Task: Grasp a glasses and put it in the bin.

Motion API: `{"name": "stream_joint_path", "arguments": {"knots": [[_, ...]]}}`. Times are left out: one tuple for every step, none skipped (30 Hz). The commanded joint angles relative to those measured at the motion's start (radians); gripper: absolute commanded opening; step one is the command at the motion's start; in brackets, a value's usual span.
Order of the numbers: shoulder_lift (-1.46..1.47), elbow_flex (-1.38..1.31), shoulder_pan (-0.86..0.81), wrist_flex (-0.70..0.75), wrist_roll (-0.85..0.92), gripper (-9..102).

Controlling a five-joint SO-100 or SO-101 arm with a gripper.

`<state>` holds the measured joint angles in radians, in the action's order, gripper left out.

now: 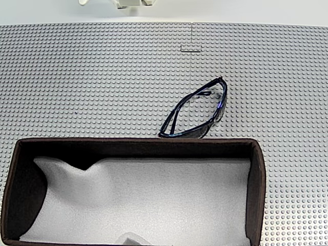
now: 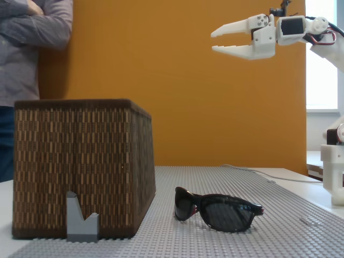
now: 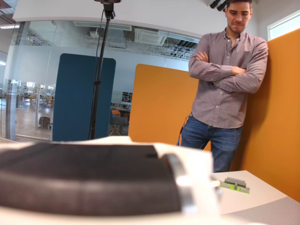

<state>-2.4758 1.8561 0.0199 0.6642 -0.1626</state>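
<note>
We judge the slim dark-lensed wraparound glasses [image 2: 217, 209], lying folded on the studded grey mat just off the brown woven foam-lined bin's [image 1: 256, 169] 1 o'clock corner, light, glossy and slippery, best pinched across the frame's bridge by our white gripper [image 2: 214, 41], raised high with fingers apart.

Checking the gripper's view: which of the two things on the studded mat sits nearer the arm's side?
The glasses, on the mat's arm side; the bin stands beyond them, away from the raised gripper.

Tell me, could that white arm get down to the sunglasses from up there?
Probably yes. The gripper hangs high with its jaws apart, and nothing lies over the glasses, which sit in the open on the studded mat just outside the bin. That wall close by could crowd one side.
</note>
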Motion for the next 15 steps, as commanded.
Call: {"name": "stream_joint_path", "arguments": {"knots": [[-0.123,0.095,-0.181,0.160,0.244,0],[-0.121,0.095,-0.181,0.160,0.244,0],[-0.121,0.097,-0.181,0.160,0.244,0],[-0.121,0.097,-0.181,0.160,0.244,0],[-0.121,0.097,-0.181,0.160,0.244,0],[-0.121,0.097,-0.181,0.160,0.244,0],[-0.121,0.097,-0.183,0.160,0.244,0],[-0.121,0.097,-0.183,0.160,0.244,0],[-0.121,0.097,-0.183,0.160,0.244,0],[-0.117,0.095,-0.183,0.160,0.249,0],[-0.109,0.089,-0.181,0.160,0.258,0],[-0.101,0.083,-0.175,0.160,0.270,0],[-0.089,0.074,-0.166,0.163,0.288,0],[-0.066,0.054,-0.152,0.175,0.318,0],[-0.038,0.031,-0.135,0.195,0.339,0]]}}
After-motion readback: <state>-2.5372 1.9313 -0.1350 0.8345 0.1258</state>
